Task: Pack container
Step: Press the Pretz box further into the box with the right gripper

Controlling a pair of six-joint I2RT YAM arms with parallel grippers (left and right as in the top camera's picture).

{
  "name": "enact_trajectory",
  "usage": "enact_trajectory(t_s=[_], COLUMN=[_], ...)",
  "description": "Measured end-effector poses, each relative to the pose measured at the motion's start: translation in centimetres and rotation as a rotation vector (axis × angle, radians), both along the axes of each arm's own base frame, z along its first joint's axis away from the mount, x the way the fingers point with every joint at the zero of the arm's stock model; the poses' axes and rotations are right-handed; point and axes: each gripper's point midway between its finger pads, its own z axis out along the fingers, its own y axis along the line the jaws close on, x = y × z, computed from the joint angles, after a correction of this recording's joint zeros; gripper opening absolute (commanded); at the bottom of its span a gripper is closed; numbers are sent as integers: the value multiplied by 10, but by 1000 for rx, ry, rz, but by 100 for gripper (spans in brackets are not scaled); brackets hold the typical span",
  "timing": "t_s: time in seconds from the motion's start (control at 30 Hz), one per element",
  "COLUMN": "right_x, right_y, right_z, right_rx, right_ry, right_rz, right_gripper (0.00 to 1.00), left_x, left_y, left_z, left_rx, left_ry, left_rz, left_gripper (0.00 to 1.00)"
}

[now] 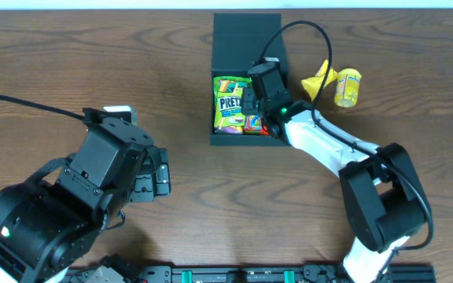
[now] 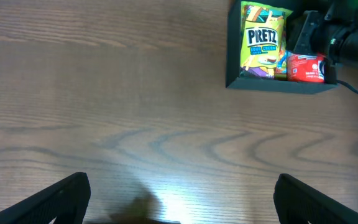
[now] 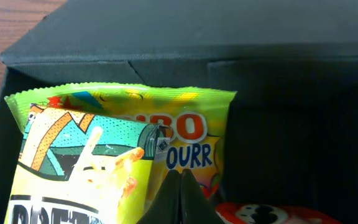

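Only right fingers (image 3: 171, 204) closed, over container (image 3: 166, 37).

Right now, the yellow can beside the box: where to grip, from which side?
The yellow can, mid-body, from straight above. It seems to lie on its side, so a pinch across the round body should work. The yellow packet crowds the side toward the box.

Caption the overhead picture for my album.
Right gripper reaches into the black container beside a Pretz packet; left gripper hangs open.
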Motion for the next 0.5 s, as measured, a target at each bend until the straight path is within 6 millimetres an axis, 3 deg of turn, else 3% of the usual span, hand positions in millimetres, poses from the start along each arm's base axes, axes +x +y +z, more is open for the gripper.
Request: enact_trajectory(t_s=[0.5], right_x=[4], right_y=[21], right_z=[0], right_rx=[113], right_ry=[-2], right_rz=[43], right_gripper=[2], left_x=[0], left_y=[0], left_z=[0], left_rx=[0], left_ry=[0], left_rz=[0], left_gripper=[95])
